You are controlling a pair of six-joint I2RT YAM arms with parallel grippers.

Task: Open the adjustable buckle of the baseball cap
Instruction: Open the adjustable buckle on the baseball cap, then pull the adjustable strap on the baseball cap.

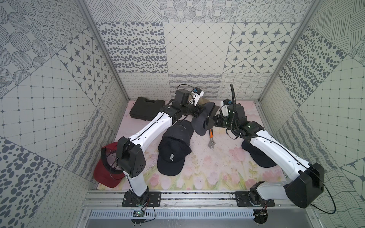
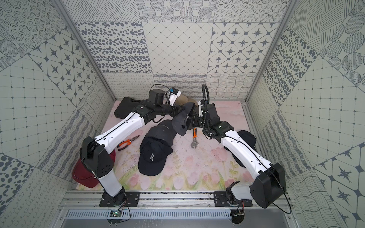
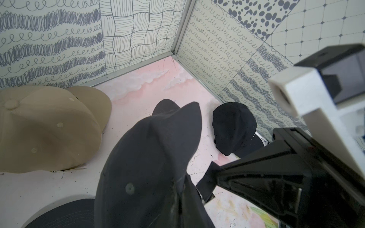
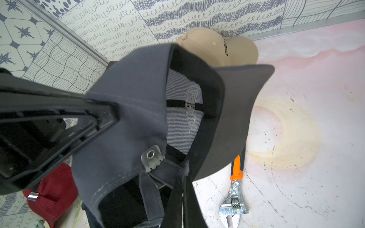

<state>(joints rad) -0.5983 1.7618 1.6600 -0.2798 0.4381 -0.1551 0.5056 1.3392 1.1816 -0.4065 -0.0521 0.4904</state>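
A dark grey baseball cap [image 1: 200, 123] [image 2: 180, 123] hangs above the table between both grippers. My left gripper [image 3: 178, 199] [image 1: 198, 112] is shut on the crown fabric. In the right wrist view the cap's inside faces the camera, and its silver buckle [image 4: 152, 158] sits on the back strap. My right gripper [image 4: 184, 199] [image 1: 209, 122] is shut on the strap [image 3: 208, 177] just beside the buckle. The buckle's clasp looks lifted open off the strap. Neither top view shows the buckle clearly.
On the floral mat lie a navy cap with an R [image 1: 171, 157], a dark cap [image 1: 182, 130] behind it, a red cap [image 1: 105, 175], a tan cap [image 3: 49, 128] and a black cap [image 1: 258, 156]. An orange-handled wrench [image 1: 211, 139], pliers [image 2: 128, 142] and a black case [image 1: 147, 107] are nearby.
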